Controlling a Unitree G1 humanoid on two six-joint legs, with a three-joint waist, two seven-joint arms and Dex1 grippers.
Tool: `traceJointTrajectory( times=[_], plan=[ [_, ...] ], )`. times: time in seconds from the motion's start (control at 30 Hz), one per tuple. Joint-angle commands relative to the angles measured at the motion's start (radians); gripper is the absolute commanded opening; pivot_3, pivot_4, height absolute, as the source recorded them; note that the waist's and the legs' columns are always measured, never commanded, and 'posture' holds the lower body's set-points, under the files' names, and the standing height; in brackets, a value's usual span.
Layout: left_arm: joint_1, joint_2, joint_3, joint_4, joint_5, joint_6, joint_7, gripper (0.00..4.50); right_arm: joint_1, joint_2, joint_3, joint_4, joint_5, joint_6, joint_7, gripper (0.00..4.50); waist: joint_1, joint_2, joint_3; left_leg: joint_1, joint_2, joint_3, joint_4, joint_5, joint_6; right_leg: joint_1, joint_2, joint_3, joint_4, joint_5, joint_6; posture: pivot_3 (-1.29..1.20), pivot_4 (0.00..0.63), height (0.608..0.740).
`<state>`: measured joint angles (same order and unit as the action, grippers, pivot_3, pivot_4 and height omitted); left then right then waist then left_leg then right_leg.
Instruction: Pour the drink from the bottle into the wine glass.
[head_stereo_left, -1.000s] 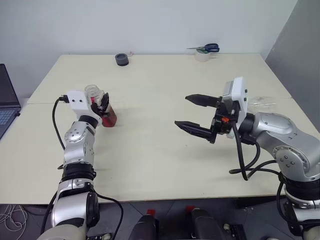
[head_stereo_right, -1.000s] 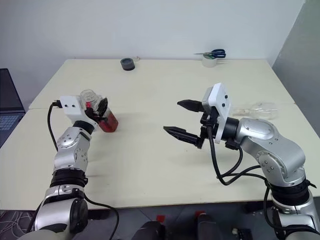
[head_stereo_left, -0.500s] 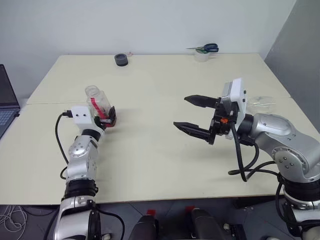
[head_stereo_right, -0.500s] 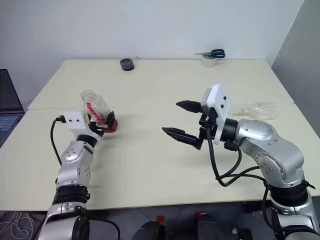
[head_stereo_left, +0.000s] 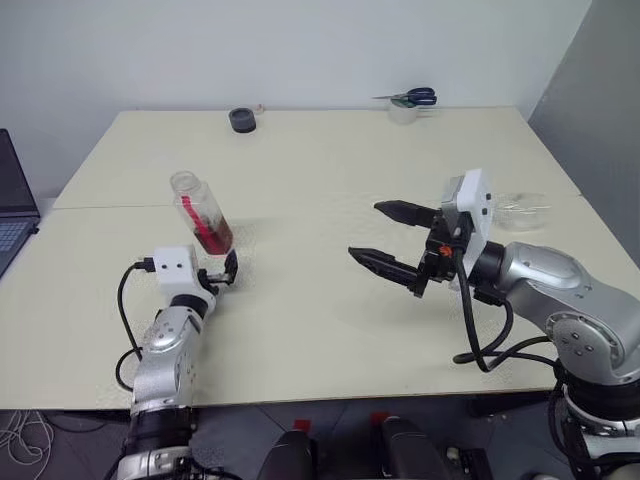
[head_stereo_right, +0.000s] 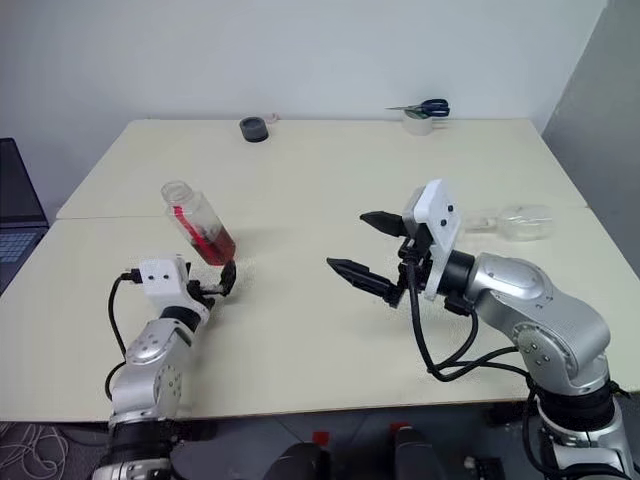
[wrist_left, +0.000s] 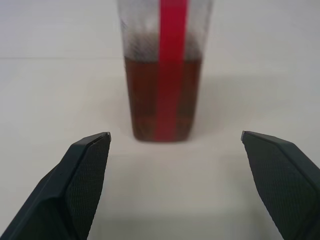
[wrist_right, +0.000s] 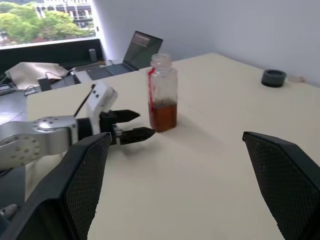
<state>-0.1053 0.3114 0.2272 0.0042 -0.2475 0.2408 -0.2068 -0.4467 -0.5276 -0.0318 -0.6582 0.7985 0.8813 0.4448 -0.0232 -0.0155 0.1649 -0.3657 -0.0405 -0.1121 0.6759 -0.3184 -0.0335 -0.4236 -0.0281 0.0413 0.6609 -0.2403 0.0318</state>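
Bottle (head_stereo_left: 202, 213): clear, uncapped, red strip down one side, drink (head_stereo_left: 213, 236) filling its lower third; upright on table (head_stereo_left: 300, 300), at 10 o'clock from centre. Left gripper (head_stereo_left: 230, 270) just beside it at 6 o'clock, jaws spread, empty. Right gripper (head_stereo_left: 392, 240) well apart at 3 o'clock, wide open, empty. Glass (head_stereo_left: 522, 205) lying beyond it. Tape roll (head_stereo_left: 243, 120), scissors (head_stereo_left: 412, 97) at far edge.

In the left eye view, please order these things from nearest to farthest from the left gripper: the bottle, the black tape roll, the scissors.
1. The bottle: just ahead of the left gripper, standing on the table's left part.
2. The black tape roll: at the far edge, left of the middle.
3. The scissors: at the far edge, on the right side.
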Motion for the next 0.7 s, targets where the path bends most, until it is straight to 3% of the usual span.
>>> traceJointTrajectory(
  times=[0.03,0.2,0.4,0.53,0.7],
  plan=[
    [0.093,0.036,-0.062,-0.193,-0.026,0.067,-0.088,4.47,0.035,0.062,-0.087,-0.060,0.095,0.041,-0.140,4.50,0.000,0.000,0.000,0.000,0.000,0.000,0.000,0.000,0.000,0.000,0.000,0.000,0.000,0.000,0.000,0.00,0.150,0.740],
    [0.146,0.121,-0.172,-0.466,-0.130,0.199,-0.253,4.47,0.123,0.185,-0.180,-0.022,0.164,0.078,-0.367,4.50,0.006,0.000,0.000,0.000,0.000,-0.001,0.000,-0.002,0.003,0.002,0.000,0.001,0.000,0.000,0.000,0.00,0.150,0.740],
    [0.038,0.206,-0.225,-0.609,-0.303,0.330,-0.418,4.47,0.096,0.472,-0.426,0.230,0.300,-0.041,-0.803,4.50,0.000,0.001,-0.001,0.003,0.001,0.001,0.000,-0.002,0.003,0.003,0.004,0.001,0.002,0.000,0.000,0.00,0.150,0.740],
    [-0.042,0.231,-0.204,-0.616,-0.424,0.415,-0.462,4.47,0.023,0.526,-0.541,0.387,0.340,-0.166,-0.922,4.50,-0.007,0.005,0.001,0.003,0.000,0.003,0.000,-0.001,0.003,0.002,0.006,0.001,0.002,0.000,0.000,0.00,0.150,0.740],
    [-0.124,0.230,-0.199,-0.569,-0.459,0.444,-0.464,4.47,-0.072,0.534,-0.606,0.581,0.321,-0.315,-0.922,4.50,-0.011,0.006,0.001,0.003,0.001,0.004,0.000,-0.002,0.004,0.002,0.008,0.001,0.003,0.000,0.000,0.00,0.150,0.740]
  ],
)
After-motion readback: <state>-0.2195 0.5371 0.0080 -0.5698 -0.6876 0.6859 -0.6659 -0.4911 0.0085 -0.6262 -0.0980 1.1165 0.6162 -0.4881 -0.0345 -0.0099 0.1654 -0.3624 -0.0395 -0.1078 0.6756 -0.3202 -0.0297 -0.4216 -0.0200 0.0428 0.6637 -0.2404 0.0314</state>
